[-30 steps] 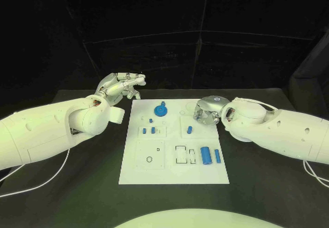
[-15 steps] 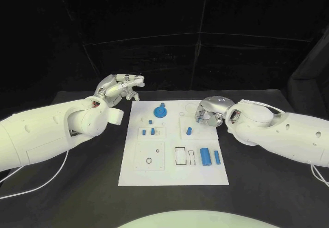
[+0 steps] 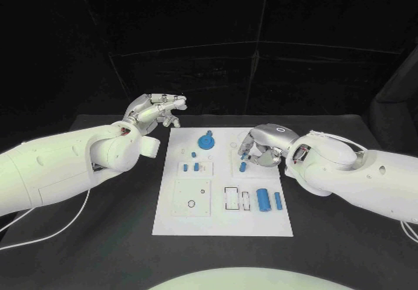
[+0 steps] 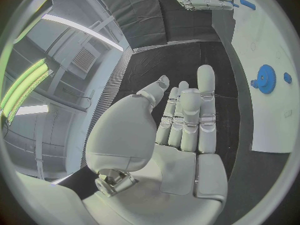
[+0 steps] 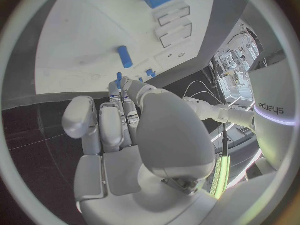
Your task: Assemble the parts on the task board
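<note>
The right hand (image 3: 260,147) is moving nearer over the white board (image 3: 222,225), fingers closing on a small blue peg (image 3: 243,166); the left hand (image 3: 154,110) is waiting empty.

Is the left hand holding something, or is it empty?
Empty: the left hand shows a bare palm with straight fingers, beside the task board.

Two bulky white arms, smooth rounded shells with small dark round holes along them; left hand (image 3: 155,110) with white, segmented, metal-jointed fingers, pale smooth palm plate with a bolted metal joint at the thumb base in the left wrist view; right hand (image 3: 261,145) silver, domed back with a small ring mark; thin white cables trailing from both arms; grey "sharpa" lettering on the white body shell in the right wrist view.
</note>
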You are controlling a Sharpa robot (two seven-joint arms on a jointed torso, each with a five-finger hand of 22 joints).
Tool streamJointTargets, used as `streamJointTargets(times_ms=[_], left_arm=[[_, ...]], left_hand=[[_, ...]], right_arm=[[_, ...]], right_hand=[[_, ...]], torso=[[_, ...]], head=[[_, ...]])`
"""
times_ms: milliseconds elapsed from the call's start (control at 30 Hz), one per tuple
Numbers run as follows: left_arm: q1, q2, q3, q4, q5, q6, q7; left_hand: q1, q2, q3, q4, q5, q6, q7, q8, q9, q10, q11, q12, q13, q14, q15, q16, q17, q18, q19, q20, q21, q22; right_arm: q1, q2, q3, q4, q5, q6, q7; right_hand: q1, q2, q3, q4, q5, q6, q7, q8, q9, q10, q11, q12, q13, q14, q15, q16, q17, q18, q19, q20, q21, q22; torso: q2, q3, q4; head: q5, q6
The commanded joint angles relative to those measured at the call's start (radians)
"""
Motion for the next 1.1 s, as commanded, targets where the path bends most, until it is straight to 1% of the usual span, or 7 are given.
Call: streamJointTargets(times_ms=[33, 267, 433, 600, 767, 900, 1100], left_arm=[[0.002, 0.003, 0.001, 0.0, 0.004, 0.005, 0.004], [0.002, 0.005, 0.001, 0.0, 0.004, 0.004, 0.004], [0.002, 0.008, 0.001, 0.0, 0.004, 0.003, 0.005], [0.002, 0.011, 0.001, 0.0, 0.004, 0.001, 0.005], [0.002, 0.017, 0.001, 0.0, 0.004, 0.001, 0.005], [0.002, 0.021, 0.001, -0.001, 0.004, 0.001, 0.005], [0.003, 0.028, 0.001, -0.004, 0.004, 0.002, 0.005]], left_hand=[[0.004, 0.008, -0.004, 0.0, 0.002, -0.006, 0.004, -0.002, -0.001, -0.005, -0.002, 0.005, 0.001, -0.01, 0.0, -0.004, -0.001, 0.013, -0.008, 0.002, -0.003, -0.001], [0.005, 0.009, -0.005, 0.0, 0.002, -0.007, 0.005, -0.002, -0.001, -0.007, -0.001, 0.006, 0.001, -0.011, 0.001, -0.004, -0.002, 0.013, -0.008, 0.002, -0.005, -0.002], [0.005, 0.009, -0.005, 0.0, 0.002, -0.007, 0.005, -0.002, -0.001, -0.007, -0.001, 0.006, 0.001, -0.011, 0.001, -0.004, -0.002, 0.013, -0.008, 0.002, -0.005, -0.002], [0.005, 0.009, -0.005, 0.0, 0.002, -0.007, 0.005, -0.002, -0.001, -0.007, -0.001, 0.006, 0.001, -0.011, 0.001, -0.004, -0.002, 0.013, -0.008, 0.002, -0.005, -0.002], [0.005, 0.009, -0.005, 0.0, 0.002, -0.007, 0.005, -0.002, -0.001, -0.007, -0.001, 0.006, 0.001, -0.011, 0.001, -0.004, -0.002, 0.013, -0.008, 0.002, -0.005, -0.002], [0.005, 0.009, -0.005, 0.0, 0.002, -0.007, 0.005, -0.002, -0.001, -0.007, -0.001, 0.006, 0.001, -0.011, 0.001, -0.004, -0.002, 0.013, -0.008, 0.002, -0.005, -0.002], [0.006, 0.01, -0.007, 0.0, 0.002, -0.008, 0.005, -0.003, -0.001, -0.007, -0.001, 0.006, 0.001, -0.011, 0.001, -0.004, -0.002, 0.013, -0.008, 0.003, -0.006, -0.003]], right_arm=[[0.002, 0.013, 0.001, 0.028, 0.019, -0.056, 0.024], [0.002, 0.045, 0.002, 0.046, 0.02, -0.056, 0.034], [0.001, 0.094, 0.001, 0.022, 0.02, -0.024, 0.039], [-0.004, 0.145, -0.001, -0.014, 0.015, -0.006, 0.04], [-0.035, 0.186, -0.002, -0.044, -0.006, 0.004, 0.036], [-0.057, 0.211, -0.004, -0.066, -0.022, 0.012, 0.032], [-0.09, 0.248, -0.007, -0.091, -0.045, 0.025, 0.033]], right_hand=[[-0.011, 0.001, 0.01, -0.003, 0.008, 0.001, 0.005, -0.005, -0.002, 0.005, 0.0, -0.006, 0.001, 0.036, -0.003, 0.006, 0.003, -0.01, 0.008, 0.002, 0.006, 0.002], [-0.013, 0.0, 0.014, -0.006, 0.013, 0.0, 0.006, -0.005, -0.002, 0.005, 0.0, -0.007, 0.001, 0.036, -0.002, 0.007, 0.003, -0.01, 0.008, 0.003, 0.007, 0.004], [-0.014, -0.001, 0.015, -0.008, 0.014, 0.0, 0.006, -0.005, -0.002, 0.005, 0.001, -0.007, 0.001, 0.036, -0.002, 0.007, 0.003, -0.01, 0.008, 0.003, 0.007, 0.003], [-0.017, -0.001, 0.019, -0.01, 0.016, -0.003, 0.007, -0.006, -0.002, 0.004, 0.002, -0.008, 0.001, 0.037, -0.002, 0.009, 0.005, -0.01, 0.008, 0.003, 0.008, 0.004], [-0.018, 0.0, 0.021, -0.011, 0.017, -0.003, 0.007, -0.006, -0.003, 0.003, 0.002, -0.009, 0.001, 0.037, -0.001, 0.01, 0.006, -0.01, 0.008, 0.003, 0.009, 0.006], [-0.019, 0.0, 0.021, -0.012, 0.017, -0.004, 0.008, -0.006, -0.003, 0.003, 0.002, -0.009, 0.001, 0.037, -0.001, 0.01, 0.006, -0.01, 0.008, 0.003, 0.009, 0.006], [-0.02, 0.0, 0.022, -0.013, 0.018, -0.005, 0.008, -0.007, -0.003, 0.002, 0.003, -0.01, 0.001, 0.037, -0.001, 0.01, 0.006, -0.01, 0.008, 0.003, 0.01, 0.007]], torso=[[0.0, 0.0004, 0.0041], [0.0, -0.0011, 0.0021], [0.001, -0.0025, 0.0017], [0.002, -0.0002, 0.0005], [0.001, -0.002, 0.0038], [0.002, 0.0005, 0.0016], [0.001, 0.0009, 0.0006]], head=[[0.009, -0.003], [0.039, -0.012], [0.062, -0.021], [0.082, -0.03], [0.093, -0.04], [0.104, -0.046], [0.11, -0.053]])
